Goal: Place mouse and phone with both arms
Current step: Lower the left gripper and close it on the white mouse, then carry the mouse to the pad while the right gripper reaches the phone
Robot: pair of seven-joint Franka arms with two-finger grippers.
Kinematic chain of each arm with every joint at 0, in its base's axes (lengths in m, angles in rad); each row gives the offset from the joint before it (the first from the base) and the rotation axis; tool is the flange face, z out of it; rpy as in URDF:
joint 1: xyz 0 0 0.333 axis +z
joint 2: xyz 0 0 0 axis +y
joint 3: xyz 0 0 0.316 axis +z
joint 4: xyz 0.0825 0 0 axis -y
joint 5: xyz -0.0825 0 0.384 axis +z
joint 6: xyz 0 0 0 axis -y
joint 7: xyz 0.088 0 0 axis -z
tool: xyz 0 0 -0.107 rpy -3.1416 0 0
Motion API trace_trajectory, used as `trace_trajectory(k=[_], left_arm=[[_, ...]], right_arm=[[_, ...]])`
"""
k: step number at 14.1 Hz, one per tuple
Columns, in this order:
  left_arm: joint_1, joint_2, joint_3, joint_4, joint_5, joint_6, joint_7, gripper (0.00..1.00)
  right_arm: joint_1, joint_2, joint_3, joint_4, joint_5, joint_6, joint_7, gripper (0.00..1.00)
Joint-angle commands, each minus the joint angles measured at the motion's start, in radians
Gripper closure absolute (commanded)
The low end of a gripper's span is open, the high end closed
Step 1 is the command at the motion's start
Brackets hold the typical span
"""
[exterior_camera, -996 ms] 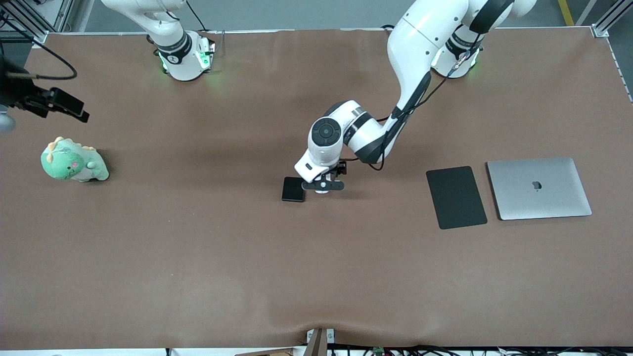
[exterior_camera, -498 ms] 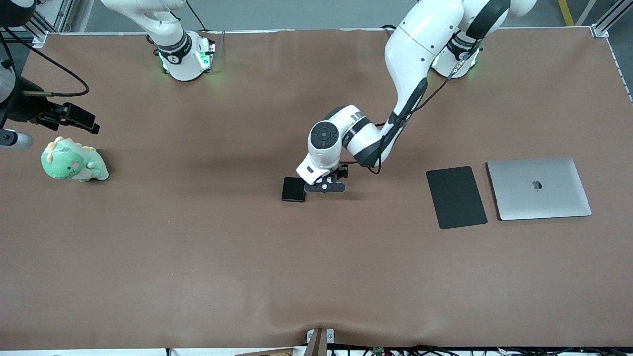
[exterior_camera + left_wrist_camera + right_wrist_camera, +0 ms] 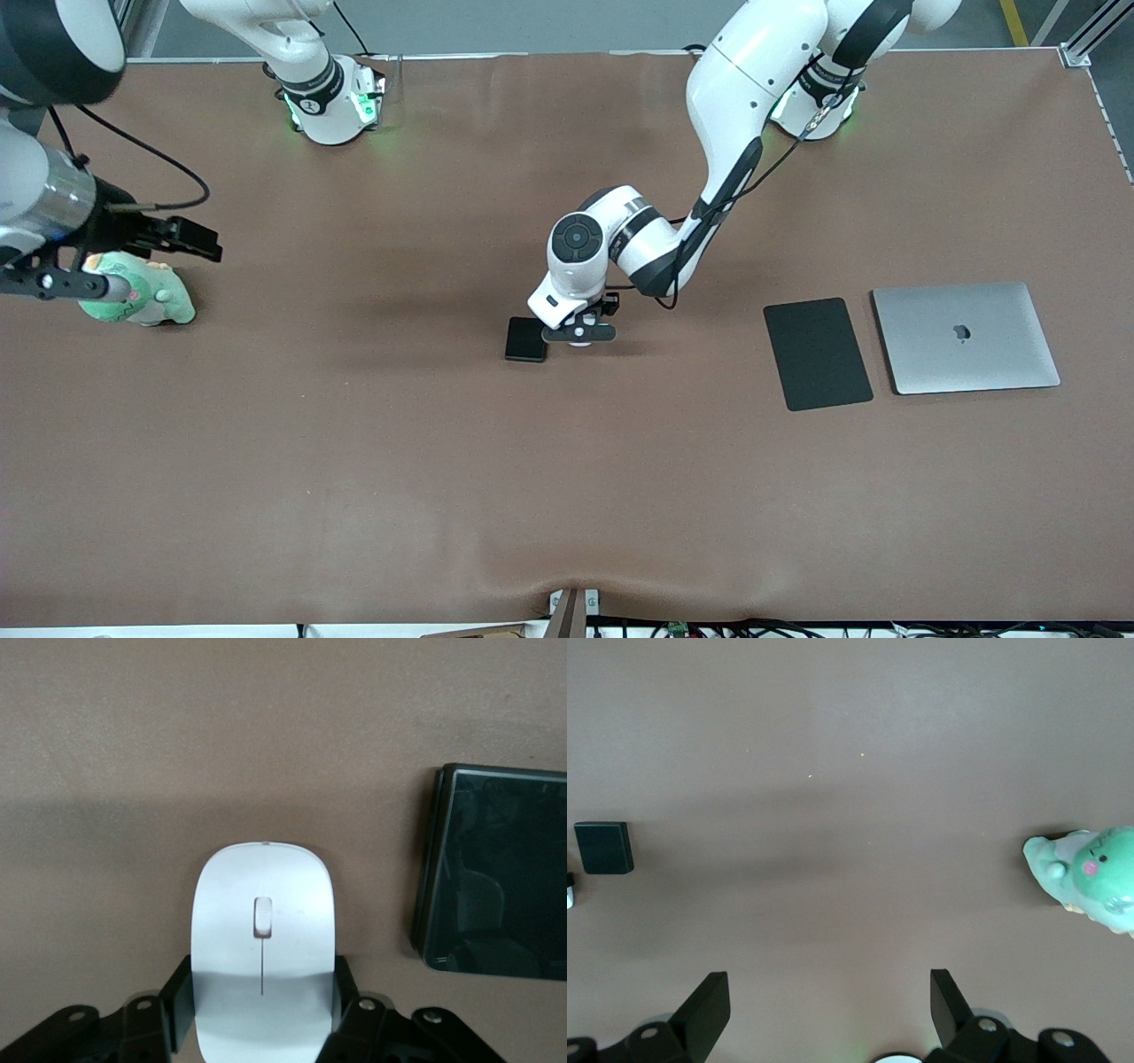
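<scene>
The white mouse (image 3: 263,930) lies on the brown table between my left gripper's fingers (image 3: 177,1001), which press on both its sides. In the front view my left gripper (image 3: 578,334) covers the mouse at the table's middle. The black phone (image 3: 526,339) lies flat beside the mouse, toward the right arm's end; it also shows in the left wrist view (image 3: 496,877) and the right wrist view (image 3: 604,847). My right gripper (image 3: 62,283) is open and empty over a green plush dinosaur (image 3: 133,299) at the right arm's end; its fingers (image 3: 709,1005) stand wide apart.
A flat black pad (image 3: 818,353) and a closed silver laptop (image 3: 966,337) lie side by side toward the left arm's end. The dinosaur also shows in the right wrist view (image 3: 1090,875). Bare brown table (image 3: 354,443) spreads between the phone and the dinosaur.
My right arm has swung in from the table's edge and now hangs over the plush dinosaur. My left gripper has stayed on the mouse, almost still.
</scene>
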Motion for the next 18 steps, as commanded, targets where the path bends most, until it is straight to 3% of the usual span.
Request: trace_trajectory(k=[1,2,3,7,10,12,15,18], left_arm=[[-0.010,0.005,0.008,0.011,0.028,0.007,-0.025,0.88],[-0.008,-0.002,0.010,0.011,0.028,0.001,-0.026,0.98],[-0.004,-0.009,0.010,0.010,0.028,-0.004,-0.026,1.00],[0.027,-0.119,0.014,0.013,0.059,-0.120,-0.025,1.00],[0.093,-0.253,0.013,-0.007,0.058,-0.209,-0.029,1.00],[0.171,-0.322,0.006,-0.012,0.059,-0.263,-0.011,1.00],[0.287,-0.403,0.003,-0.025,0.059,-0.352,0.049,1.00],[0.433,-0.494,0.000,-0.126,0.054,-0.366,0.208,1.00]], right_arm=[[0.000,0.080,0.000,0.022,0.003,0.009,-0.011,0.00],[0.001,0.093,0.005,0.022,0.006,0.013,-0.009,0.00],[0.009,0.102,0.017,0.022,0.006,0.027,-0.007,0.00],[0.015,0.131,0.048,0.022,0.008,0.052,0.008,0.00],[0.026,0.175,0.048,0.022,0.086,0.069,0.008,0.00],[0.027,0.191,0.048,0.022,0.150,0.104,0.008,0.00],[0.064,0.203,0.048,0.019,0.163,0.135,0.008,0.00],[0.150,0.211,0.048,0.008,0.163,0.161,0.029,0.00]])
